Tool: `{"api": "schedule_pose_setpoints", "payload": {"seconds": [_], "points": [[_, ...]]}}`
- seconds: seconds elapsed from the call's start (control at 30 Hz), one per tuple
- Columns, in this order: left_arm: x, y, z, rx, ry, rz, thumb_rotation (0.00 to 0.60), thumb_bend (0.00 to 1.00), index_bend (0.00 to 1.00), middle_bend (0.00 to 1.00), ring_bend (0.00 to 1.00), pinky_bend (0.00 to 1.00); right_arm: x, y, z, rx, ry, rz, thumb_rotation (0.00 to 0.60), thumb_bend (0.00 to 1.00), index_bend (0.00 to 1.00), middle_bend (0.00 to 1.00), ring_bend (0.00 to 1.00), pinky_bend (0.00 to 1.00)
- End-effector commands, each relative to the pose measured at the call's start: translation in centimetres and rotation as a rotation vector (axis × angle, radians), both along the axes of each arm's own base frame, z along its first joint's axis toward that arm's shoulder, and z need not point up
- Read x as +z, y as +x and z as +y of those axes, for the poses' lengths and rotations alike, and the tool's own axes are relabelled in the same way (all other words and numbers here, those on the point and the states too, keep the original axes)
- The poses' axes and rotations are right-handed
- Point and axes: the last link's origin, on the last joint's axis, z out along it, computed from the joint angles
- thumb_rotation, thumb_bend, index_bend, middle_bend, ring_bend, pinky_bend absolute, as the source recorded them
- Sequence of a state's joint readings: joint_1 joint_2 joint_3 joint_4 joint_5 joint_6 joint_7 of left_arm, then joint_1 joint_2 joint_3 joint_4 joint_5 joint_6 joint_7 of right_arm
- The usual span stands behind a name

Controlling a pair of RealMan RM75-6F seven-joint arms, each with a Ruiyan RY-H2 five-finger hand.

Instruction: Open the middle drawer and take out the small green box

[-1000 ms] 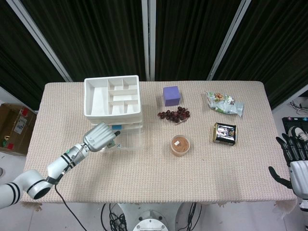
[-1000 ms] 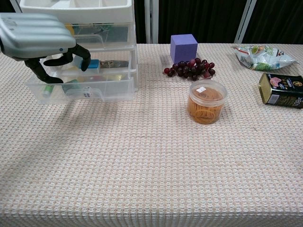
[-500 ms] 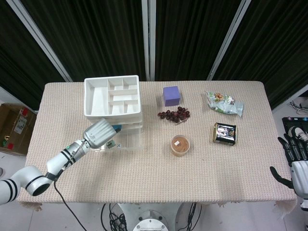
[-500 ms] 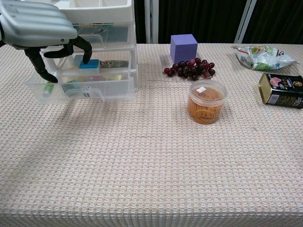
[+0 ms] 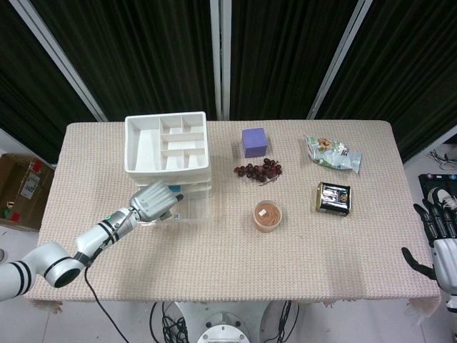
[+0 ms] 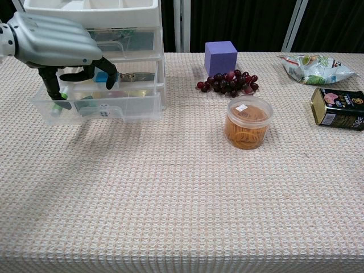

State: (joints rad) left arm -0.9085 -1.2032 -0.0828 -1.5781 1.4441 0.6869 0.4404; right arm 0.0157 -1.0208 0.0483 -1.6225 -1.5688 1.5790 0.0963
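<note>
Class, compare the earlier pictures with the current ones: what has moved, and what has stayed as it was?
The left hand has dipped lower into the pulled-out clear plastic drawer, its dark fingers now curled down among the contents; whether it grips anything is hidden. The right hand stays off the table's edge, and the purple cube and dark grapes are unmoved.

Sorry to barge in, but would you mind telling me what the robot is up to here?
It is fetching something from a clear set of drawers. One drawer is already pulled out over the table, and the left hand reaches down into it, fingers curled among the small items; whether it holds anything yet cannot be told. The right hand hangs idle off the table's right edge. Grapes, a purple cube and a jar sit untouched.
</note>
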Motion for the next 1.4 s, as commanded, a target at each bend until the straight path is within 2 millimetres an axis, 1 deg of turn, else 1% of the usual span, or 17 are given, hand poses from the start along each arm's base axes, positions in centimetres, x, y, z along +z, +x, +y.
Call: {"api": "schedule_pose_setpoints", "payload": {"seconds": [0.03, 0.2, 0.4, 0.6, 0.73, 0.8, 1.13, 1.23, 1.37, 1.4], "points": [[-0.3, 0.2, 0.1, 0.005, -0.013, -0.004, 0.6, 0.07, 0.34, 0.8, 0.93, 1.0, 0.0, -0.1, 0.1, -0.002, -0.001, -0.001, 0.6, 0.21, 0.0, 0.02, 0.0, 0.0], [-0.8, 0.8, 0.0, 0.012, -0.04, -0.044, 0.6, 0.07, 0.38, 0.81, 0.93, 1.0, 0.1, -0.3, 0.1, -0.007, -0.003, -0.002, 0.6, 0.21, 0.0, 0.02, 0.0, 0.0], [-1.1, 0.8, 0.2, 0.001, -0.048, -0.045, 0.6, 0.07, 0.47, 0.81, 0.93, 1.0, 0.1, -0.4, 0.1, -0.009, -0.004, -0.004, 0.6, 0.21, 0.0, 0.02, 0.0, 0.0], [-1.4, 0.7, 0.3, 0.009, -0.056, -0.049, 0.6, 0.12, 0.48, 0.81, 0.93, 1.0, 0.0, -0.5, 0.0, -0.011, -0.001, -0.005, 0.6, 0.21, 0.0, 0.02, 0.0, 0.0], [-1.5, 0.7, 0.4, 0.015, -0.059, -0.047, 0.6, 0.14, 0.47, 0.81, 0.93, 1.0, 0.0, -0.5, 0.0, -0.013, -0.001, -0.006, 0.6, 0.21, 0.0, 0.02, 0.0, 0.0], [-1.6, 0.7, 0.5, 0.02, -0.063, -0.046, 0.6, 0.17, 0.47, 0.81, 0.93, 1.0, 0.0, -0.6, -0.1, -0.014, -0.001, -0.007, 0.6, 0.21, 0.0, 0.02, 0.0, 0.0], [-1.7, 0.7, 0.6, 0.047, -0.084, -0.037, 0.6, 0.4, 0.5, 0.81, 0.93, 1.0, 0.0, -0.8, -0.1, -0.018, -0.003, -0.012, 0.6, 0.21, 0.0, 0.02, 0.0, 0.0], [-1.2, 0.8, 0.6, 0.049, -0.071, -0.061, 0.6, 0.43, 0.51, 0.81, 0.93, 1.0, 0.1, -0.8, 0.0, -0.017, -0.004, -0.014, 0.6, 0.21, 0.0, 0.02, 0.0, 0.0], [0.8, 1.0, 0.3, 0.02, -0.007, -0.124, 0.6, 0.43, 0.51, 0.81, 0.93, 1.0, 0.2, -0.9, 0.1, -0.014, -0.007, -0.015, 0.6, 0.21, 0.0, 0.02, 0.0, 0.0], [1.5, 1.2, 0.1, 0.009, 0.016, -0.152, 0.6, 0.43, 0.51, 0.81, 0.93, 1.0, 0.2, -0.9, 0.2, -0.013, -0.008, -0.016, 0.6, 0.21, 0.0, 0.02, 0.0, 0.0]]}}
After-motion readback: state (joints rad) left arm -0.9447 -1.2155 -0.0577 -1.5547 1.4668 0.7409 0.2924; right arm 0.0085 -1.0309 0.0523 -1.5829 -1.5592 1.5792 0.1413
